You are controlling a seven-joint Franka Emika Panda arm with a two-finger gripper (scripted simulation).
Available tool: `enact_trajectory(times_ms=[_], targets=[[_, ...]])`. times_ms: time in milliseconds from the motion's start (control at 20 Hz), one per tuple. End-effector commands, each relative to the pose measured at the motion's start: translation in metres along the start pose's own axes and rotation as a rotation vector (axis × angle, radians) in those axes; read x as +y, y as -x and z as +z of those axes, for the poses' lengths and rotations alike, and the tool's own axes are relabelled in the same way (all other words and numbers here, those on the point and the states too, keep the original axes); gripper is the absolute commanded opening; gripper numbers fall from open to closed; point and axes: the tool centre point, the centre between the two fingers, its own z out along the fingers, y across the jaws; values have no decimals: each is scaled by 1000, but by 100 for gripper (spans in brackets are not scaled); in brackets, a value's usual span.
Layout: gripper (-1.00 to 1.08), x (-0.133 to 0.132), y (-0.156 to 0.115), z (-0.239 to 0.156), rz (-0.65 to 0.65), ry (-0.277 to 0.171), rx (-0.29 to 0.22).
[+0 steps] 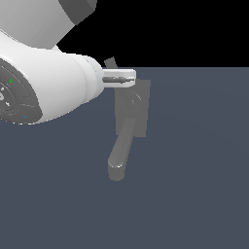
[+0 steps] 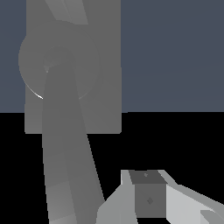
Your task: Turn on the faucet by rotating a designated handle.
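The matte grey faucet has a flat back plate [image 1: 138, 109] and a thick rounded spout [image 1: 119, 155] that slopes down toward the exterior view's left. Only a short grey stub of the thin handle [image 1: 111, 62] shows above my white gripper [image 1: 130, 78]. The gripper reaches across the plate's top edge with its fingers close together, holding nothing, and I cannot tell if it touches the handle. In the wrist view the back plate [image 2: 103, 65], the round hub [image 2: 54, 63], the spout [image 2: 65, 157] and part of the handle bar [image 2: 70, 11] show, with my gripper [image 2: 148, 197] at the picture's edge.
The bulky white arm link [image 1: 44, 82] fills the exterior view's left and hides what lies behind it. The faucet stands on a flat blue-grey floor [image 1: 194, 170]. The background beyond it is black.
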Motion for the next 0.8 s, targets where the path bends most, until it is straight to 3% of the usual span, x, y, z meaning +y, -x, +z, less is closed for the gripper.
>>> enact_trajectory(times_ms=[0, 150, 200, 750], targets=[[-100, -7, 18, 4, 5, -1, -24], [-100, -12, 23, 4, 6, 0, -25], [-100, -10, 7, 0, 1, -1, 1], [-100, -49, 24, 2, 4, -1, -14]])
